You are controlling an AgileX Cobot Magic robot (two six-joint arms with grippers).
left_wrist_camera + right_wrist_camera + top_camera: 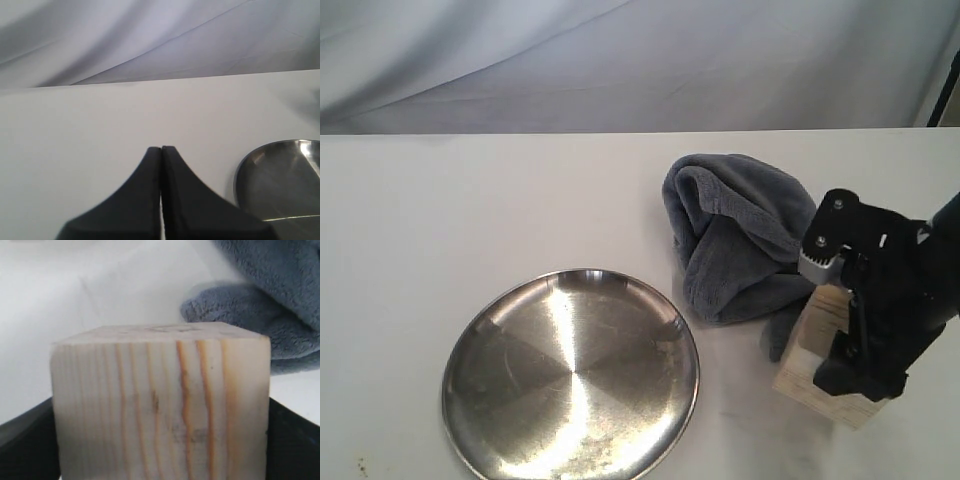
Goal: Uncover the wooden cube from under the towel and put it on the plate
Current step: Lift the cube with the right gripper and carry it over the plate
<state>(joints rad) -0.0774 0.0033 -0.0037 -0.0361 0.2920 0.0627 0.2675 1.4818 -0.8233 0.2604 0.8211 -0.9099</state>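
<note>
The wooden cube point(812, 358), pale with brown grain lines, is at the right of the table, uncovered and tilted. My right gripper point(842, 345) is shut on it. In the right wrist view the wooden cube point(160, 405) fills the gap between both black fingers point(292, 440). The blue-grey towel point(740, 235) lies bunched up just behind the cube, and the towel point(270, 300) shows beyond the block in that view too. The steel plate point(570, 375) lies at front centre-left with nothing on it. My left gripper point(161, 148) is shut on nothing over bare table beside the plate point(280, 175).
The table top point(470, 200) is white, with a grey cloth backdrop point(620, 60) hanging behind its far edge. The right arm's black body point(900, 290) comes in from the right edge. The left arm is out of the exterior view.
</note>
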